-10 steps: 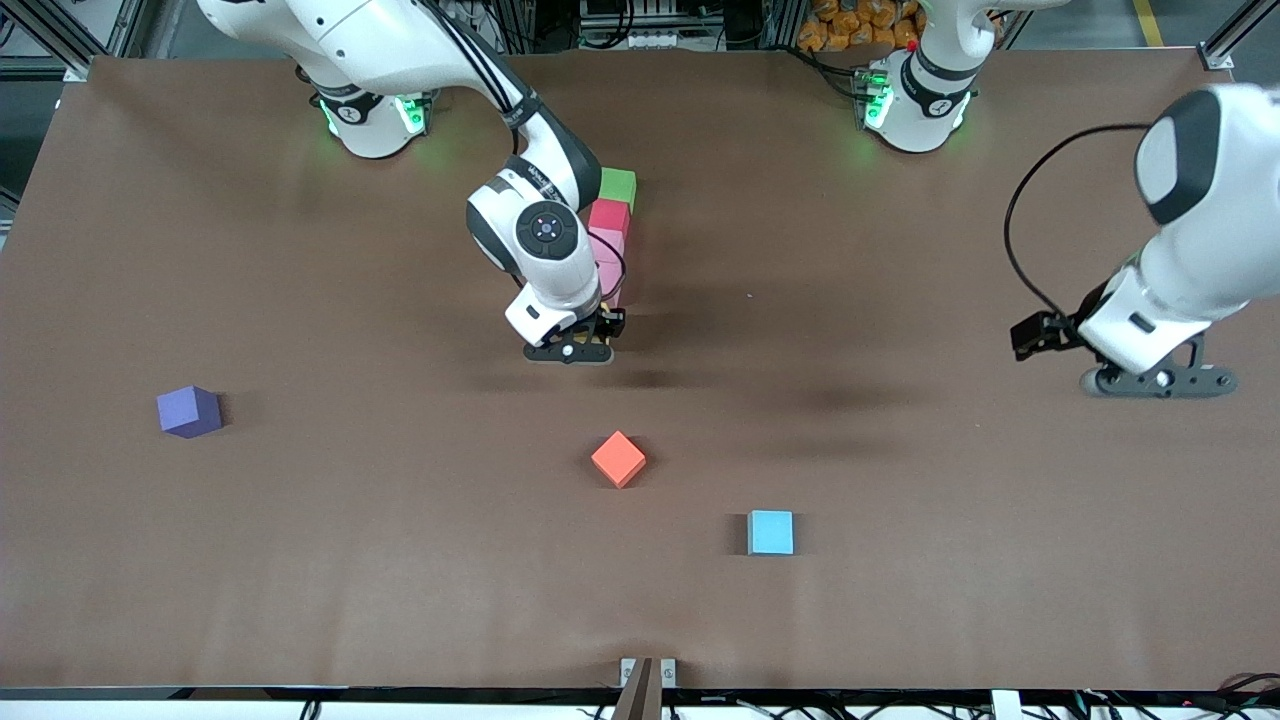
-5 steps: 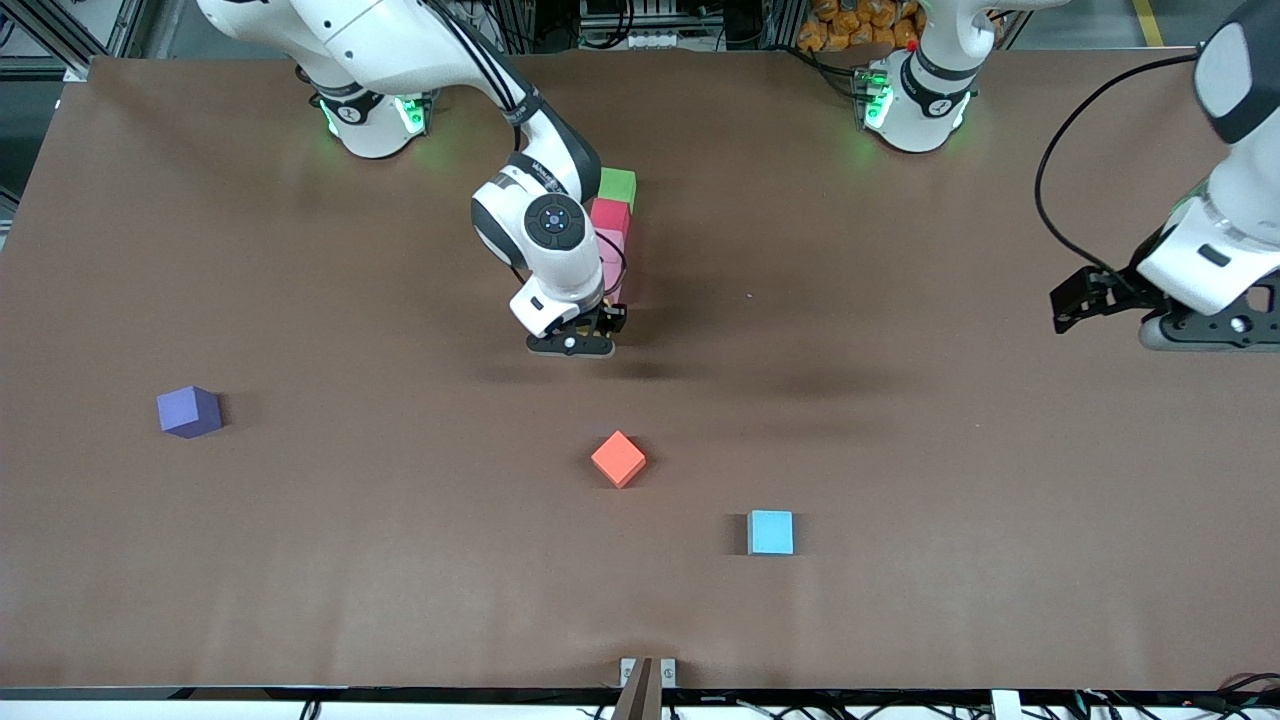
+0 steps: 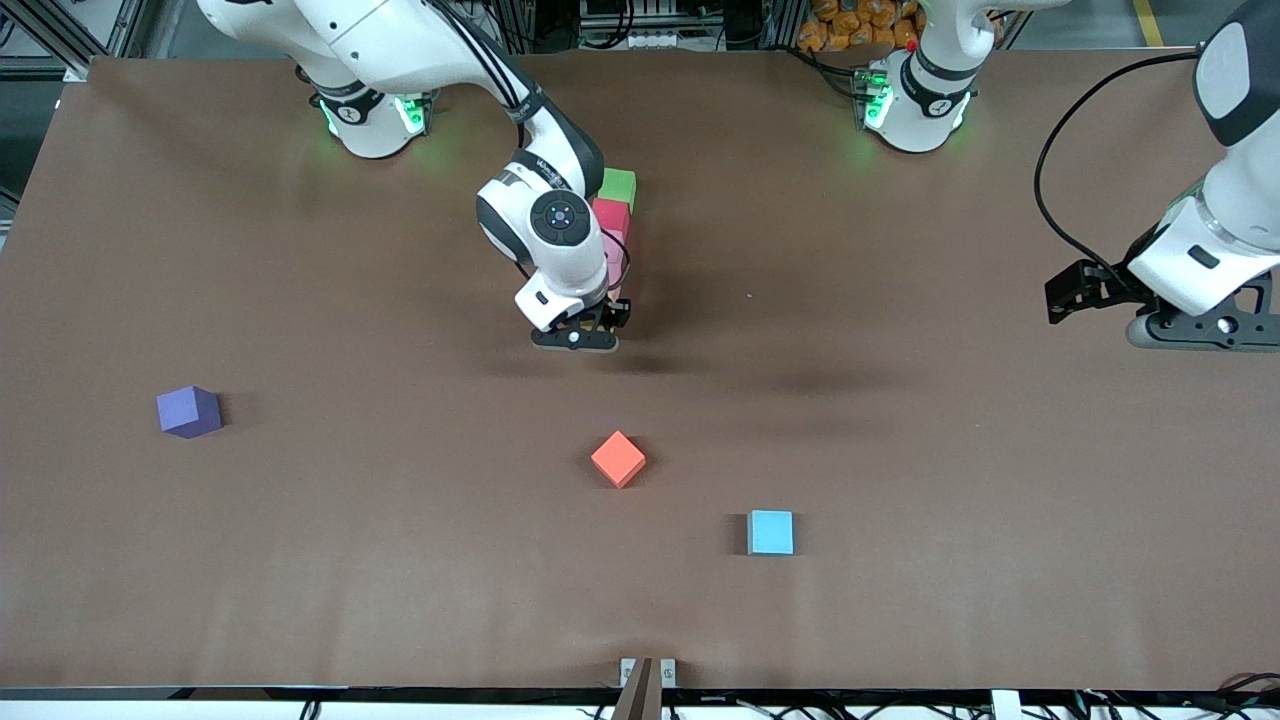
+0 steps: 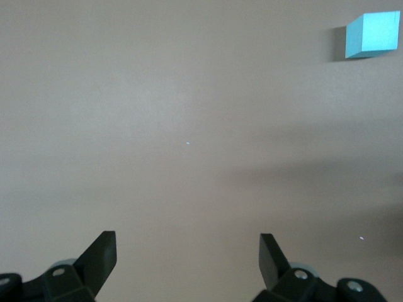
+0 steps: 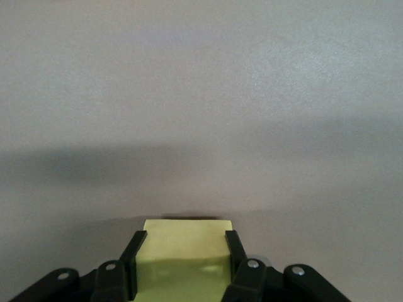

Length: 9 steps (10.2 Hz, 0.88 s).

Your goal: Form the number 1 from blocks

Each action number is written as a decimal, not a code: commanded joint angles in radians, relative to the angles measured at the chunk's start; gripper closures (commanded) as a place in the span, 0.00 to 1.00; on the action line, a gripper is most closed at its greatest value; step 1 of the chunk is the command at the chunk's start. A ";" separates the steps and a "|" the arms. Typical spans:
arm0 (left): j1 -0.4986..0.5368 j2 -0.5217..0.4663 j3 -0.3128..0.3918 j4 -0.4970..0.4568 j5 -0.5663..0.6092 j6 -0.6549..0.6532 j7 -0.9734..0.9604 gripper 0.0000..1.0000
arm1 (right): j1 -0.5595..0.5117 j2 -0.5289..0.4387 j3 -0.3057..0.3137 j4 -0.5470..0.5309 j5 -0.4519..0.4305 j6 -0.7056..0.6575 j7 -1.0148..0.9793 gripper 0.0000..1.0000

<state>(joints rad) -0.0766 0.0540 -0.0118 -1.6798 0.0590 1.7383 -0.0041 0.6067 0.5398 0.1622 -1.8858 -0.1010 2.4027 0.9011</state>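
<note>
r hand (image 5: 182, 251) grips matte yellow cube (image 5: 182, 251); l hand (image 4: 187, 251) open, waiting.

Brown table (image 3: 900, 600), metal framing (image 3: 60, 30) around it.

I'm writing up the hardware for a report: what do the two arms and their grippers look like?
Both arms have glossy white rounded shells with black joint bands. Their bases glow green. The right gripper and left gripper are black, with flat dark fingers on a grey bar fixed with round screws. A black cable loops along the left arm, and striped cables run down the right arm, which carries a round black cap.
</note>
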 commanded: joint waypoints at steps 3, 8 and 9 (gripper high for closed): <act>-0.005 0.006 0.001 0.083 -0.007 -0.101 0.029 0.00 | -0.004 0.020 0.008 -0.010 -0.052 0.033 0.038 0.01; -0.029 0.014 -0.003 0.164 -0.008 -0.217 0.029 0.00 | -0.074 -0.037 0.013 0.016 -0.049 0.020 -0.037 0.00; -0.028 0.014 -0.003 0.166 -0.008 -0.215 0.029 0.00 | -0.091 -0.034 0.013 0.055 -0.045 -0.002 -0.037 0.00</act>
<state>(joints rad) -0.1043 0.0543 -0.0179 -1.5425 0.0590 1.5471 0.0016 0.5473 0.5255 0.1601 -1.8610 -0.1277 2.4369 0.8693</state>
